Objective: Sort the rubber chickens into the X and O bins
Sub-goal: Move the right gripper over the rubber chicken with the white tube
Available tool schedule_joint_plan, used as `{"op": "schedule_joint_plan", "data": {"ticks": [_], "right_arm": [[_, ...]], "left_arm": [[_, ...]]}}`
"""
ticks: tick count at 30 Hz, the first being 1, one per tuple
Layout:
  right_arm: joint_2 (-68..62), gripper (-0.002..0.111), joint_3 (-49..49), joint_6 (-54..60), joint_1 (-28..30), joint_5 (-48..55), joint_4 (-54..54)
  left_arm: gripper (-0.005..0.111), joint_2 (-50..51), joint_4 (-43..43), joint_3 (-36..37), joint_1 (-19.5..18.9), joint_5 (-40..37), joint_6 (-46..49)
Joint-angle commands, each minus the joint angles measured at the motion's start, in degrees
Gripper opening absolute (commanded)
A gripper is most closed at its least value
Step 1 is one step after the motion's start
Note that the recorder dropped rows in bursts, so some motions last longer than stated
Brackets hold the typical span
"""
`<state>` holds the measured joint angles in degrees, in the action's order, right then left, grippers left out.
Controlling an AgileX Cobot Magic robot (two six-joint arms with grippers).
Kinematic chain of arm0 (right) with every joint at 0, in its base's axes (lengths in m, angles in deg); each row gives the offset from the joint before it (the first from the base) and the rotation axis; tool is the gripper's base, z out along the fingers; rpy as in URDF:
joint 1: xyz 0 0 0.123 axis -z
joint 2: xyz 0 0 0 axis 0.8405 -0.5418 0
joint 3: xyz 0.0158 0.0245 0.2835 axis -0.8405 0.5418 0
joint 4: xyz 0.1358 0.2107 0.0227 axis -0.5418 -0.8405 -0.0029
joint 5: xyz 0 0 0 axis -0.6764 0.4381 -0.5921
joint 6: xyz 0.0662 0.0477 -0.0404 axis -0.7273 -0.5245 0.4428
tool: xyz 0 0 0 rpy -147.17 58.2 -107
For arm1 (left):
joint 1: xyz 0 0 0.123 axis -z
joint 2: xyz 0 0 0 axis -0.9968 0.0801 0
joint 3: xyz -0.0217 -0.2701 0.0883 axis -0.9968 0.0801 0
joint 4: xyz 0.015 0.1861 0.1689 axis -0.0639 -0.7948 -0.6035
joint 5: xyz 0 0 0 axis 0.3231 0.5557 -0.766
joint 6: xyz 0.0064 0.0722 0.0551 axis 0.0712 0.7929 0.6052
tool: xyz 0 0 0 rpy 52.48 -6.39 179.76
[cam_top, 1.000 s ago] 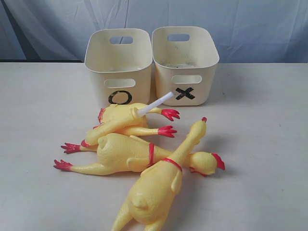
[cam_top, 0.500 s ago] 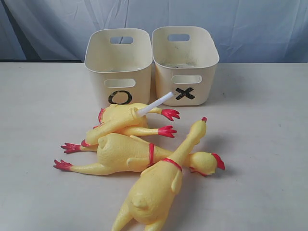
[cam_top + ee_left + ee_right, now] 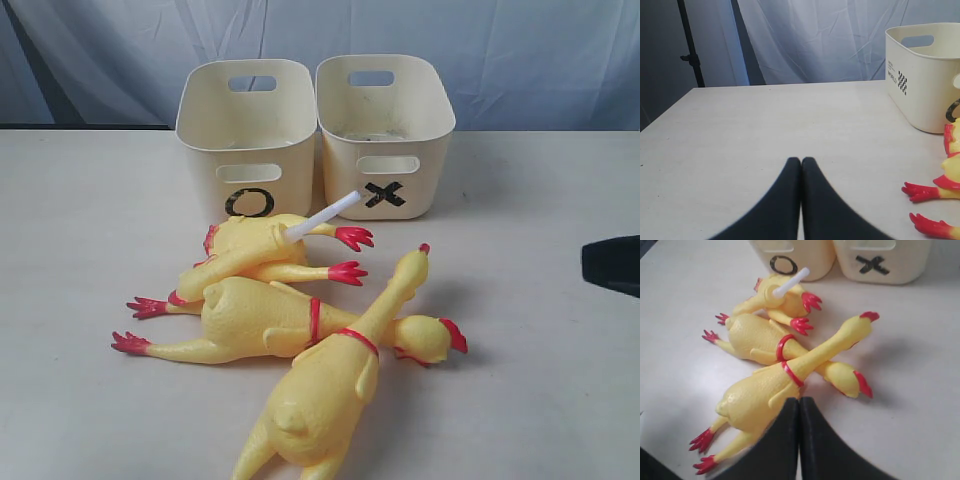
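Observation:
Three yellow rubber chickens lie piled mid-table. The short one with the white tube is nearest the bins. A long chicken lies across the middle, and another long chicken rests over it, its neck pointing toward the X bin. The O bin stands beside the X bin at the back. My right gripper is shut and empty, high over the table, right of the chickens; its dark tip shows at the exterior view's right edge. My left gripper is shut and empty over bare table, left of the chickens' red feet.
A pale blue curtain hangs behind the white table. In the left wrist view a dark stand pole rises beyond the table's far edge, and the O bin shows its side with a small printed label.
The right gripper's dark tip has come into the exterior view at the right edge. The chickens and bins have not moved.

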<state>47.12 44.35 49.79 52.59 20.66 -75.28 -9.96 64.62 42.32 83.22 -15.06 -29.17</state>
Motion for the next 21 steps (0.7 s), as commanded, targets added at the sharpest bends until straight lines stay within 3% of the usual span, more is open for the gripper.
{"op": "schedule_joint_plan", "data": {"ticks": [1, 13, 21], "right_arm": [[-6.5, -0.001, -0.8, 0.4, -0.2, 0.7, -5.1], [-18.1, -0.001, -0.8, 17.9, -1.6, -2.0, -24.9], [-29.1, -0.001, -0.8, 21.4, -16.3, -17.2, -30.5]], "left_arm": [[0.000, -0.3, 0.0, 0.1, -0.1, 0.9, -0.4], [0.000, -0.3, 0.0, 0.1, -0.1, 0.9, -0.4], [0.000, -0.3, 0.0, 0.1, -0.1, 0.9, -0.4]]}}
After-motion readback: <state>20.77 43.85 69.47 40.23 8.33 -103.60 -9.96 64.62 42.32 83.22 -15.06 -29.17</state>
